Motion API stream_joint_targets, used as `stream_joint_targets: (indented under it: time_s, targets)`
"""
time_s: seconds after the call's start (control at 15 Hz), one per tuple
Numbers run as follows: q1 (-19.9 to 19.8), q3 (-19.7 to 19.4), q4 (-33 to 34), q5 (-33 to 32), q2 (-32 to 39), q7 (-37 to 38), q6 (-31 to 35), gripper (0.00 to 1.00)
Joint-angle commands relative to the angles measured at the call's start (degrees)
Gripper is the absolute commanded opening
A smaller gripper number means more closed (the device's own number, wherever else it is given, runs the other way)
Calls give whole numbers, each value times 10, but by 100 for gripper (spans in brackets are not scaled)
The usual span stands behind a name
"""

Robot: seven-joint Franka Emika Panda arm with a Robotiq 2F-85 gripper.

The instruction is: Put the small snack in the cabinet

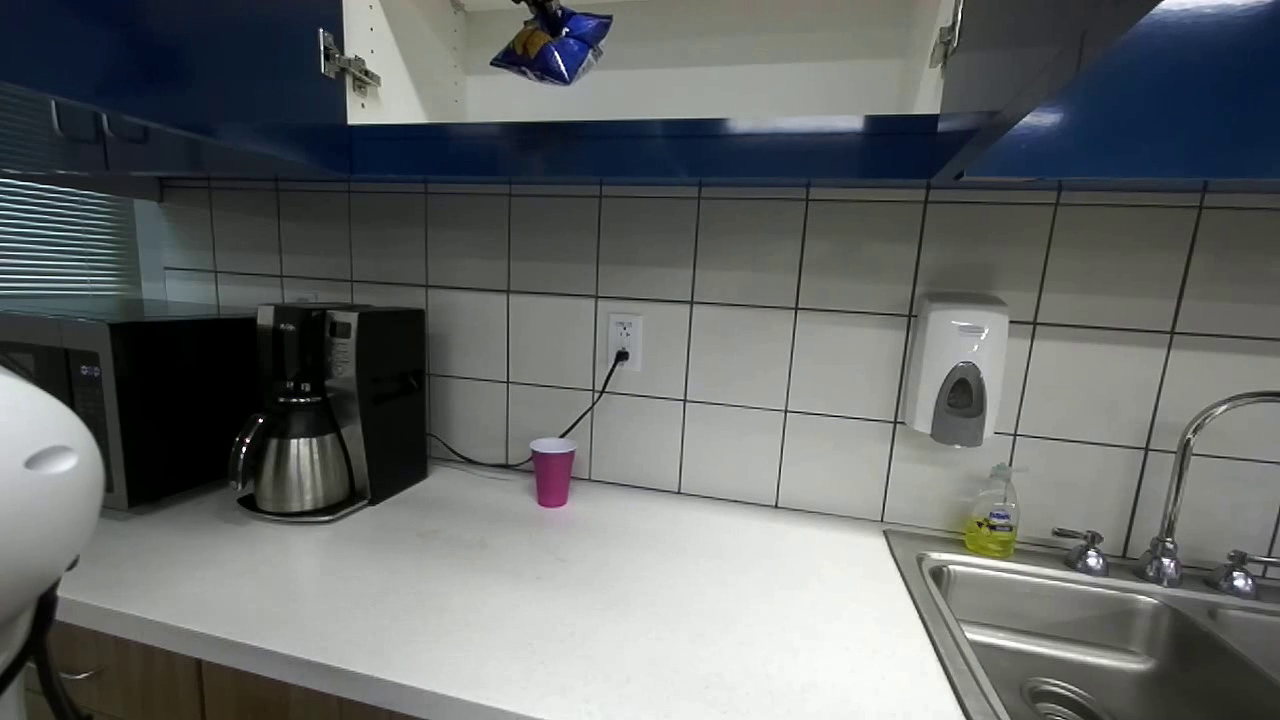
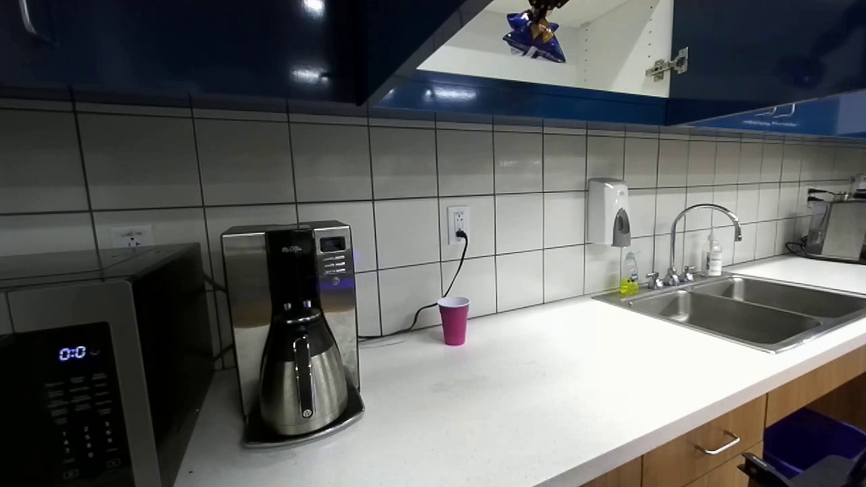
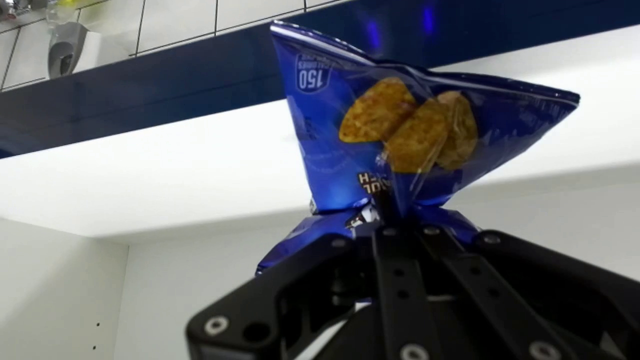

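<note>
The small snack, a crinkly blue bag with orange chips printed on it, hangs at the open cabinet in both exterior views (image 1: 575,45) (image 2: 534,47) and fills the middle of the wrist view (image 3: 335,165). My gripper (image 3: 395,212) is shut on the bag's middle, pinching it. The gripper's tips also show at the top edge in an exterior view (image 1: 545,12); the arm above is out of frame. The cabinet (image 1: 720,75) has a pale interior and a blue lower edge; it also shows in the wrist view (image 3: 150,160). I cannot tell whether the bag is past its front edge.
Blue cabinet doors stand open on both sides, one with a hinge (image 1: 350,65). On the counter (image 1: 700,600) below are a pink cup (image 1: 553,475), a coffee maker (image 1: 385,400) and a microwave (image 1: 180,400). A white dispenser (image 1: 958,350) hangs near the sink (image 1: 1060,620).
</note>
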Motion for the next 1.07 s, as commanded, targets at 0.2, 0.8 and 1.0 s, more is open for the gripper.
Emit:
stream_joint_targets:
  time_s: [0.2,0.8,1.0]
  targets:
    - [-11,14,132,-37,114,35,-22,0]
    - [2,5,208,-71,194,58,-30,0]
    - [3,4,224,-76,207,67,-41,26]
